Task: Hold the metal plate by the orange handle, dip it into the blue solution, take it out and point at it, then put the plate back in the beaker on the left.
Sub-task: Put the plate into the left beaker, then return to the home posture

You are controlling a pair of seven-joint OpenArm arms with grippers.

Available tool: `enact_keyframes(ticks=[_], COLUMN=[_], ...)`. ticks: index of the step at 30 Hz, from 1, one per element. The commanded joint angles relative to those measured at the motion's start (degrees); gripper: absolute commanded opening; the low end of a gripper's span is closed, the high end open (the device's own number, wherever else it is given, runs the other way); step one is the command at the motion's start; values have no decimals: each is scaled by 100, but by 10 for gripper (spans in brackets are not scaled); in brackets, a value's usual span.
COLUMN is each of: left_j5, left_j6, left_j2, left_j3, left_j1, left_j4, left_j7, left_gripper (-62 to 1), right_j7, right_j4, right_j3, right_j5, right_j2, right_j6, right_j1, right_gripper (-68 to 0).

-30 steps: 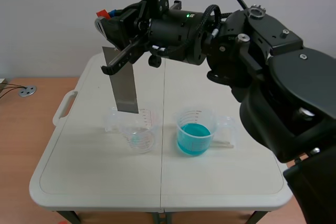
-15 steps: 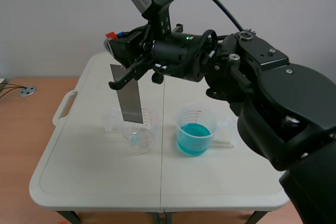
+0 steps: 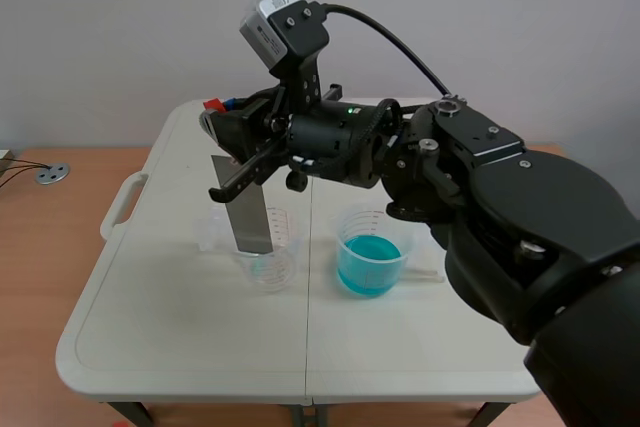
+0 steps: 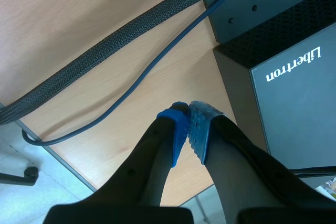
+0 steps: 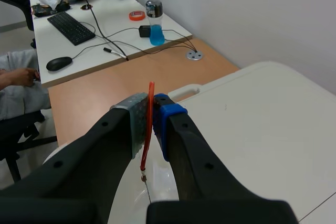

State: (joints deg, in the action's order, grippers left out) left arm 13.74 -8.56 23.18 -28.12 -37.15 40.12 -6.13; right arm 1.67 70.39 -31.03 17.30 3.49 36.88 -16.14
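The grey metal plate [image 3: 248,209] hangs upright from its orange handle [image 3: 212,104]. My right gripper [image 3: 220,109], reaching in from the right across the table, is shut on that handle. The plate's lower end sits in the mouth of the clear left beaker [image 3: 275,265], which holds a trace of bluish liquid. The beaker of blue solution [image 3: 369,259] stands just right of it. In the right wrist view the orange handle [image 5: 150,124] shows edge-on, pinched in the right gripper [image 5: 152,125]. My left gripper [image 4: 189,129] is shut on nothing, away from the table.
Both beakers stand mid-way on the white folding table [image 3: 180,347]. Under the left gripper lie a wooden surface, cables [image 4: 105,56] and a black box [image 4: 294,93]. Past the table is a desk with a keyboard [image 5: 68,27], a bottle [image 5: 154,19] and a person's hand [image 5: 18,77].
The right arm has come down with the plate. Its lower end moved from above the left beaker into the beaker's mouth.
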Motion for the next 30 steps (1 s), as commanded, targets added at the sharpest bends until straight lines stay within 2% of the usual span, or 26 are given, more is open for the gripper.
enact_keyframes(ticks=[1, 19, 30], left_j5=[13, 15, 15], left_j6=[-13, -15, -15], left_j2=[2, -46, -44], left_j3=[-26, -26, -26], left_j1=[-74, 4, 4], left_j4=[44, 37, 37], left_j7=[-31, -31, -31], left_gripper=[-579, -579, -579], right_j7=[146, 282, 278], right_j4=[17, -494, -527], right_j3=[13, 13, 15], right_j5=[66, -28, -66], right_j2=[-35, -33, -31], right_j6=[2, 2, 2], right_j1=[-98, -96, -101], right_gripper=[-662, -662, -662])
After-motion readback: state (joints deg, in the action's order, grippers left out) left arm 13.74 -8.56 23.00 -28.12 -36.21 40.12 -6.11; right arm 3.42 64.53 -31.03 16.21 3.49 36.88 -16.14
